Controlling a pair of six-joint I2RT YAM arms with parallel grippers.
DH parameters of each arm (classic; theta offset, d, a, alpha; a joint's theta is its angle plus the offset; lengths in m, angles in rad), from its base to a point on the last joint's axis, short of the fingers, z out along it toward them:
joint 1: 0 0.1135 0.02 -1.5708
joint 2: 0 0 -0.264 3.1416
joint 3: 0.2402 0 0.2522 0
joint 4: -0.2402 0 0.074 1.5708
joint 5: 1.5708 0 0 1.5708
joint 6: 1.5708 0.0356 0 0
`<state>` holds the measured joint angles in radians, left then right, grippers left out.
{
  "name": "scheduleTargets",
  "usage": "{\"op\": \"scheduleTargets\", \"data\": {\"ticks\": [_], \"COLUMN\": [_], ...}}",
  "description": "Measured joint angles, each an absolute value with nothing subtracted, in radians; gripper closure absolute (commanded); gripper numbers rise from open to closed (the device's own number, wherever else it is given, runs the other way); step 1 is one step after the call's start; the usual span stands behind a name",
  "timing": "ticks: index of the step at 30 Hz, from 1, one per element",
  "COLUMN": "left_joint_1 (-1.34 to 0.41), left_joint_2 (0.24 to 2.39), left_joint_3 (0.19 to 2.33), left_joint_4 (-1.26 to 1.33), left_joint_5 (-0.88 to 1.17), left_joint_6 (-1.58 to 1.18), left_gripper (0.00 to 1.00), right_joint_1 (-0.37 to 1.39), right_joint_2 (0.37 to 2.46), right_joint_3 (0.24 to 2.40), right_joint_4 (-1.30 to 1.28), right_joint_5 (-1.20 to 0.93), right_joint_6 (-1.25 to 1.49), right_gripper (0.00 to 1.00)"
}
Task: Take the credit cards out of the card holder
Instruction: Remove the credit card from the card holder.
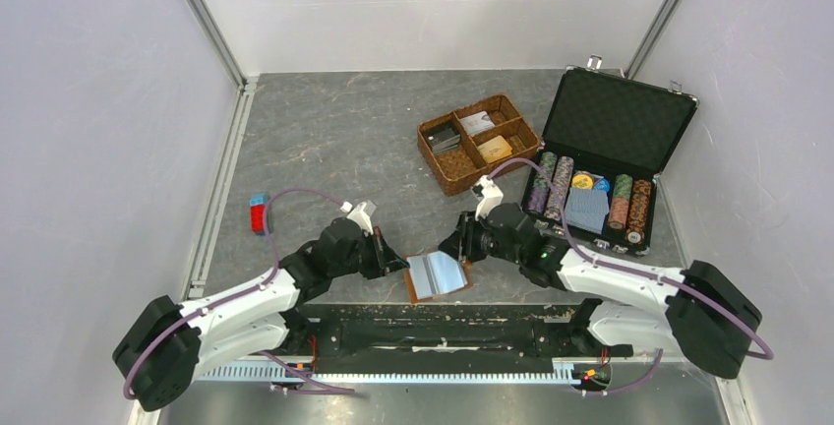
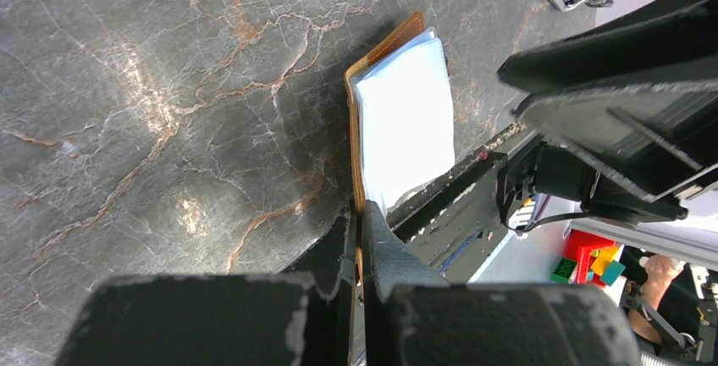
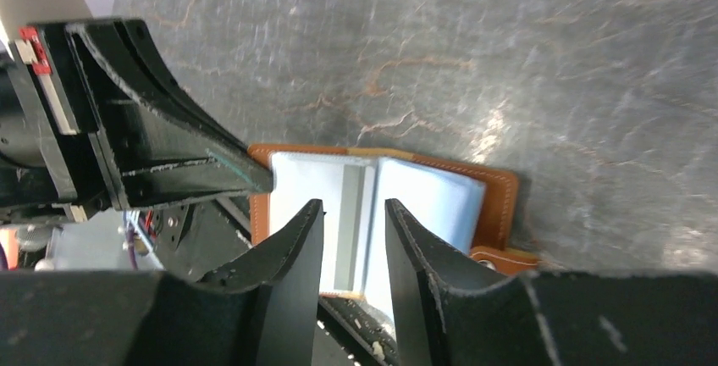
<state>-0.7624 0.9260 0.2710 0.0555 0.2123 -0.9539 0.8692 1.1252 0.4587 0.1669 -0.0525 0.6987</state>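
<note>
The tan leather card holder (image 1: 439, 276) lies open near the table's front edge, its pale blue-grey sleeves facing up. My left gripper (image 1: 397, 266) is shut on the holder's left leather edge; in the left wrist view (image 2: 360, 213) the tan edge runs between the closed fingers, with the sleeves (image 2: 405, 120) beyond. My right gripper (image 1: 460, 249) is open at the holder's right side. In the right wrist view (image 3: 354, 213) its fingers stand a narrow gap apart over the sleeves (image 3: 423, 196). No card shows in the sleeves. A golden-orange credit card (image 1: 495, 148) lies in the woven basket.
The woven brown basket (image 1: 433, 154) stands behind the holder and holds other flat items. An open black hard case (image 1: 618, 115) at the right holds poker chips and a blue-patterned deck (image 1: 587, 212). A red and blue block (image 1: 259, 212) lies at the left. The arms' base rail (image 1: 433, 332) runs along the front.
</note>
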Motion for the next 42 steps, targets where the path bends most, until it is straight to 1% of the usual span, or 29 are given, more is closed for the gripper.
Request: {"op": "scheduleTargets", "data": {"ticks": [6, 8, 11, 13, 16, 19, 24, 26, 32, 38, 42], "left_joint_1": [-0.760, -0.760, -0.759, -0.759, -0.759, -0.759, -0.759, -0.759, -0.759, -0.758, -0.756], "left_joint_2": [0.939, 0.941, 0.941, 0.940, 0.939, 0.936, 0.933, 0.933, 0.926, 0.922, 0.922], "left_joint_3": [0.271, 0.271, 0.271, 0.271, 0.271, 0.271, 0.271, 0.271, 0.271, 0.271, 0.271], "left_joint_4": [0.059, 0.059, 0.059, 0.059, 0.059, 0.059, 0.058, 0.058, 0.059, 0.058, 0.058], "left_joint_5": [0.213, 0.214, 0.215, 0.216, 0.216, 0.216, 0.216, 0.216, 0.216, 0.216, 0.216], "left_joint_6": [-0.954, -0.954, -0.954, -0.954, -0.954, -0.954, -0.954, -0.954, -0.954, -0.954, -0.954], "left_gripper": [0.90, 0.89, 0.89, 0.89, 0.87, 0.83, 0.81, 0.81, 0.82, 0.82, 0.91], "right_joint_1": [0.912, 0.928, 0.949, 0.963, 0.981, 0.999, 1.027, 1.035, 1.045, 1.048, 1.050], "right_joint_2": [1.235, 1.265, 1.299, 1.311, 1.321, 1.340, 1.382, 1.390, 1.402, 1.411, 1.411], "right_joint_3": [0.459, 0.458, 0.458, 0.458, 0.458, 0.460, 0.488, 0.506, 0.523, 0.524, 0.524], "right_joint_4": [0.249, 0.269, 0.293, 0.308, 0.330, 0.336, 0.297, 0.279, 0.267, 0.260, 0.260], "right_joint_5": [-0.159, -0.181, -0.207, -0.219, -0.229, -0.230, -0.211, -0.199, -0.174, -0.156, -0.151], "right_joint_6": [0.717, 0.720, 0.725, 0.730, 0.732, 0.732, 0.728, 0.723, 0.713, 0.712, 0.712], "right_gripper": [0.49, 0.47, 0.41, 0.39, 0.33, 0.31, 0.32, 0.34, 0.47, 0.57, 0.60]}}
